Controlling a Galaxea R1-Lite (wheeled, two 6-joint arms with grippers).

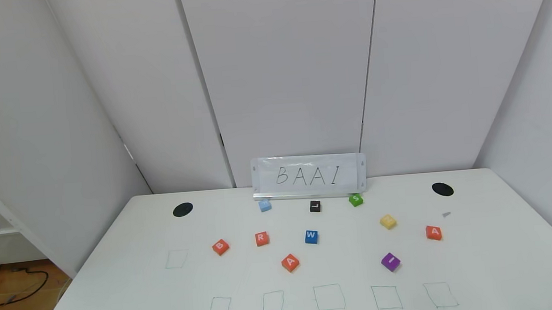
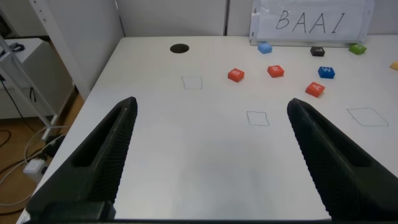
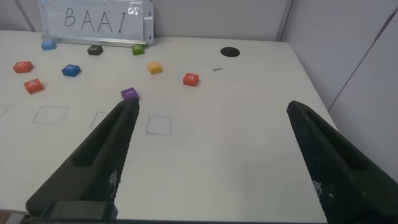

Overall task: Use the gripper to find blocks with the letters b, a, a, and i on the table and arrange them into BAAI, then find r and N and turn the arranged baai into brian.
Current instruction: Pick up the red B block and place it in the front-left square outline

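Nothing is placed yet: the row of green drawn squares along the lower part of the head view is empty, so the step in hand looks to be fetching the B.

Going left to right across the desk (image 1: 119, 285) in the head view, the B block (image 1: 220, 247) sits left of centre, the R block (image 1: 262, 238) just to its right, one A block (image 1: 290, 263) lower and nearer the squares, a blue W block (image 1: 311, 236) at the centre, the purple I block (image 1: 391, 261) lower right of centre, and the second A block (image 1: 434, 232) far right. Behind them a pale blue block (image 1: 264, 205), a black L block (image 1: 315, 206) and a green S block (image 1: 356, 199) line the foot of the BAAI sign (image 1: 309, 175), with a yellow block (image 1: 388, 221) right of centre.

The left gripper (image 2: 208, 162) hangs over bare desk with its jaws spread wide, holding nothing; the right gripper (image 3: 208, 162) is likewise wide and empty.

B and R are the same colour and near each other, so I would read the letter before descending, straddle B squarely, and set it in the leftmost square of the row, letter up
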